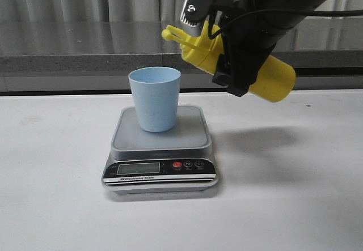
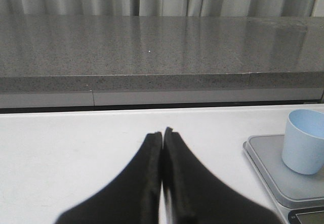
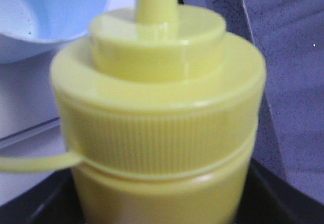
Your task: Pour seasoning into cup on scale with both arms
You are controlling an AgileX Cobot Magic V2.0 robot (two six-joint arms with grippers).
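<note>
1. Bottle [image 1: 272, 78]: yellow squeeze bottle held in the air by the right claw [image 1: 235, 58], tipped toward horizontal, nozzle [image 1: 170, 34] pointing left, above and just right of the cup [image 1: 154, 99]; cap dangling on its tether.
2. Right claw: closed around the bottle's middle; the fingers are hidden behind the bottle in the wrist view, so exact contact points cannot be told.
3. Handling (judged): soft plastic wall that yields under pressure; smooth body probably slippery. A mid-body hold suits squeezing; the ribbed collar [image 3: 162, 143] is stiffer.
4. Cup: light, empty-looking, upright on the scale [image 1: 161, 140] platform, easily tipped if the nozzle knocks it.
5. Left claw [image 2: 162, 133]: fingers pressed together, holding nothing, high over the surface [image 1: 57, 205], left of the scale.
</note>
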